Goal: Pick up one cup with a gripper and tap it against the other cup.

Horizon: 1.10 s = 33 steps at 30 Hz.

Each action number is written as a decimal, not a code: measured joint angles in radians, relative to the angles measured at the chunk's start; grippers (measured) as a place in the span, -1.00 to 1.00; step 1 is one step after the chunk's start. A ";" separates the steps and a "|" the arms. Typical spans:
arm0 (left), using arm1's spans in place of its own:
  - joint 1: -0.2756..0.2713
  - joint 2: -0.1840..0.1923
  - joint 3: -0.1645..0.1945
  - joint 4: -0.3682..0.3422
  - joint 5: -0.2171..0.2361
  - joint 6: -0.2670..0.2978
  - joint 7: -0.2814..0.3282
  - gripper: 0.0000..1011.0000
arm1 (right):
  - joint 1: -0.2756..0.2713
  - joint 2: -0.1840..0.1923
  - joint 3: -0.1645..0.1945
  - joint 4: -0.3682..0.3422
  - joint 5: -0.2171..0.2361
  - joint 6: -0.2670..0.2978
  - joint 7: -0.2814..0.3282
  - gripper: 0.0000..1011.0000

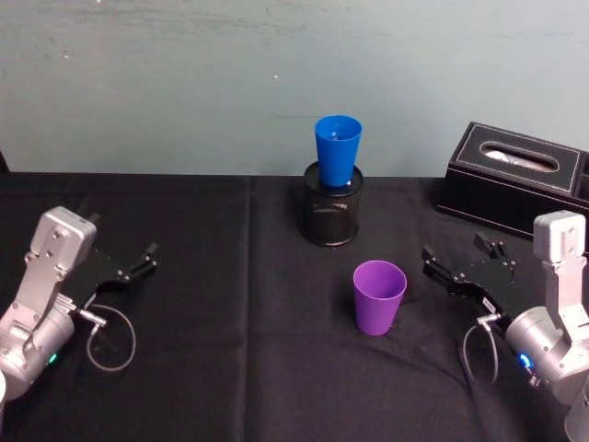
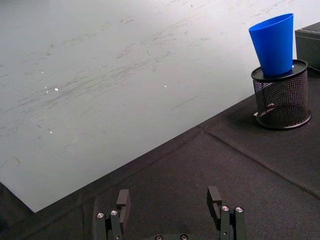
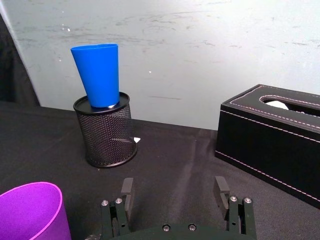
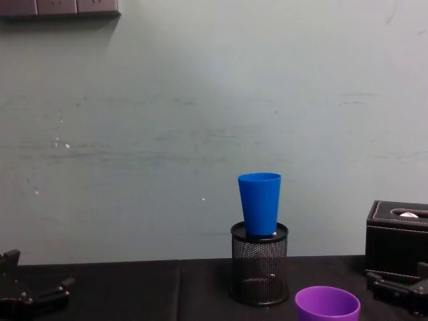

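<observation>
Purple cup (image 1: 379, 296) upright on surface (image 1: 221, 368). Blue cup (image 1: 338, 150) on mesh holder (image 1: 330, 215), far. Right claw (image 1: 457, 268) open, empty, just right of purple cup. Left claw (image 1: 138, 264) open, empty.

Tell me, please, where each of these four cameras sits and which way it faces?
Head: high, looking down at the purple cup, with left pincer and right pincer open.
Chest: low, facing the wall across the blue cup.
Left wrist: behind its own fingers, toward the mesh holder.
Right wrist: behind its own fingers, facing the tissue box.
All four share the blue cup.
</observation>
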 joint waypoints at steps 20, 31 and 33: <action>0.000 0.000 0.000 0.000 0.000 0.000 0.000 1.00 | 0.000 0.000 0.000 0.000 0.000 0.000 0.000 0.98; 0.000 0.000 0.000 0.000 0.000 0.000 0.000 1.00 | 0.000 0.000 0.000 0.000 0.000 0.000 0.000 0.98; 0.000 0.000 0.000 0.000 0.000 0.000 0.000 1.00 | 0.000 0.000 0.000 0.000 0.000 0.000 0.000 0.98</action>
